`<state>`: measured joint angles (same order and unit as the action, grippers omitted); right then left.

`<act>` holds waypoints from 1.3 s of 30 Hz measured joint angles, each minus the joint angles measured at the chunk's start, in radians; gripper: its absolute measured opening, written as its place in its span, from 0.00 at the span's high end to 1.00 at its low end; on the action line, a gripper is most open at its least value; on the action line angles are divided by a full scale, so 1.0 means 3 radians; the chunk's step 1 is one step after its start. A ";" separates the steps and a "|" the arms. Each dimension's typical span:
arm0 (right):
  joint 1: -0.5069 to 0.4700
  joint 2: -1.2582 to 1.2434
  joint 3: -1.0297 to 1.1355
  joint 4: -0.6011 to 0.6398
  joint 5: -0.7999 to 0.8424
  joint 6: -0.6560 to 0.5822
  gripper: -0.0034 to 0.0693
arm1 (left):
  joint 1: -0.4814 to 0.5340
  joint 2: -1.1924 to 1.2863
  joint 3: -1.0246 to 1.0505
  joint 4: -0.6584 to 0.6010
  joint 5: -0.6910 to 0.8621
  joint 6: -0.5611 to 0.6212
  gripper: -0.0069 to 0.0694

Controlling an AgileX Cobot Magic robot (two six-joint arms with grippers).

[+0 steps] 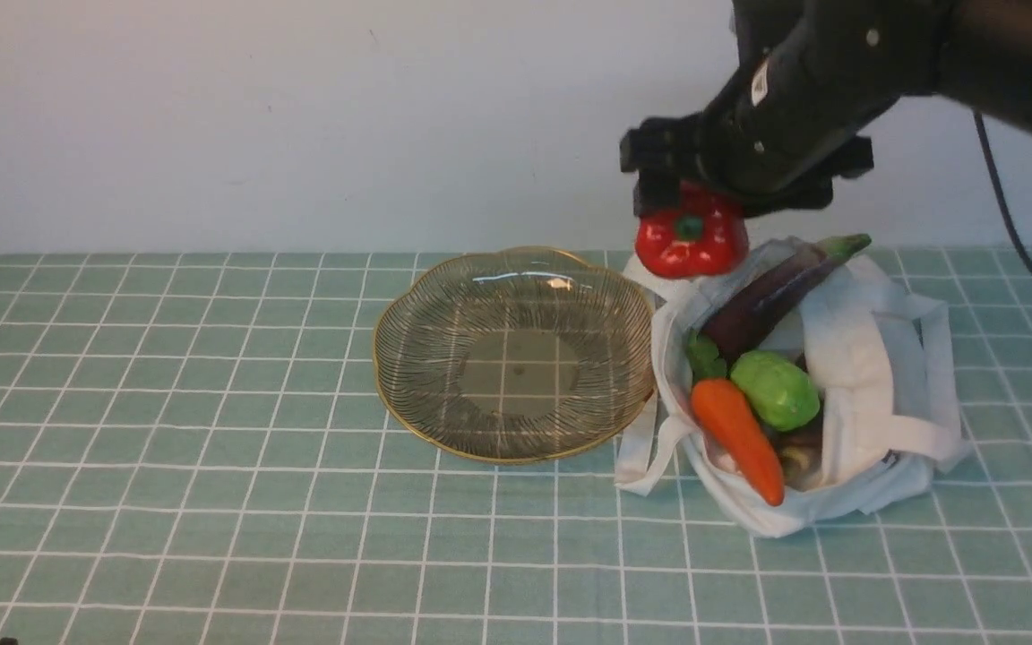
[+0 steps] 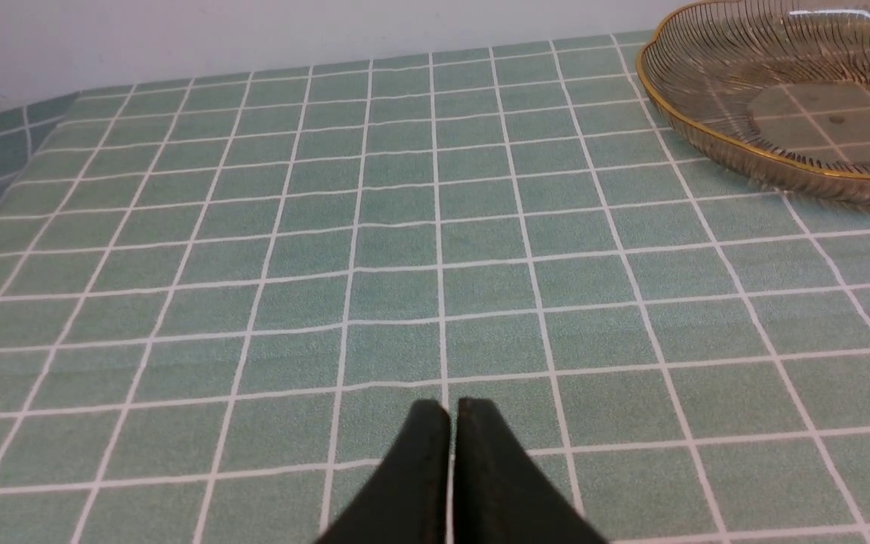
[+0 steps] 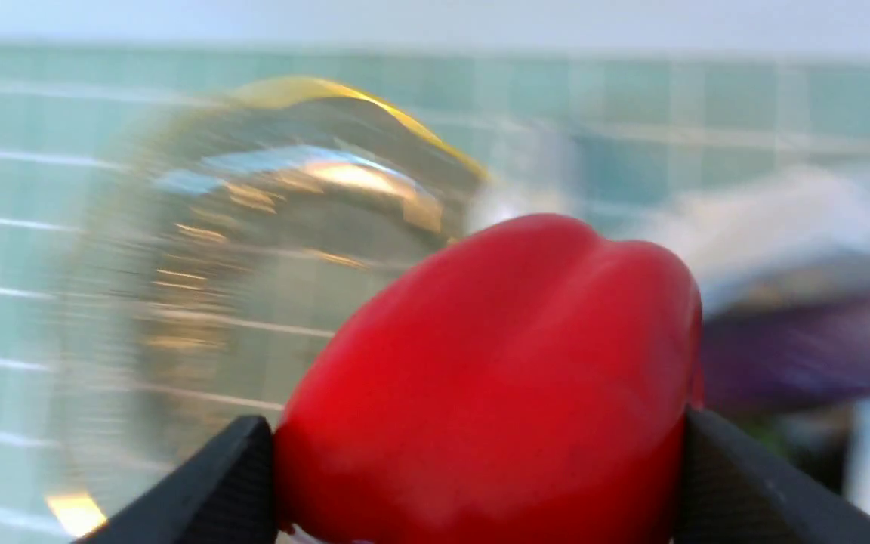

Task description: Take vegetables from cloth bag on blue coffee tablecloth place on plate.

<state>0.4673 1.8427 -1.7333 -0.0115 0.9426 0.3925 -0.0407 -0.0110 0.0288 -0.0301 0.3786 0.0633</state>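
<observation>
Right claw (image 3: 480, 483) here is clamped on the red pepper (image 1: 691, 242), one finger on each side of it, so it's spread about as wide as the pepper. I've got it up in the air, green stem facing the front camera. It hangs over the far left corner of the bag (image 1: 874, 358), just beside the back right rim of the plate (image 1: 408, 376). My right wrist cam is pretty blurry, but you can make out the plate past the pepper and something purple off to one side.

Plate has nothing on it. It sits on the checked cloth (image 1: 167, 448) covering the desk, right up against the left side of the bag.

The bag lies open toward the camera with the rest inside. The eggplant (image 1: 776, 296) is propped diagonally with its green tip poking over the far edge. The carrot (image 1: 738, 434) points its tip at the near rim. The little green round one (image 1: 778, 390) is tucked just right of the carrot. There's something darker under those, can't tell what.

Left claw (image 2: 451, 412) has its fingers pressed together on nothing, low over bare cloth well left of the plate.
</observation>
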 joint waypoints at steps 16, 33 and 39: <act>0.0170 0.0900 -0.0012 0.0413 -0.0810 -0.0309 0.04 | 0.0000 0.0000 0.0000 0.0000 0.0000 0.0000 0.92; 0.0170 0.0665 -0.1738 0.0250 0.0965 -0.0889 0.25 | 0.0000 0.0000 0.0000 0.0000 0.0000 0.0000 0.92; 0.0170 0.0272 -0.1982 0.0038 0.1053 -0.1074 0.63 | 0.0000 0.0000 0.0000 0.0000 0.0000 0.0000 0.92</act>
<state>0.5183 1.9242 -2.3281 0.0000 1.2585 0.0704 -0.0407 -0.0110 0.0288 -0.0301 0.3786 0.0633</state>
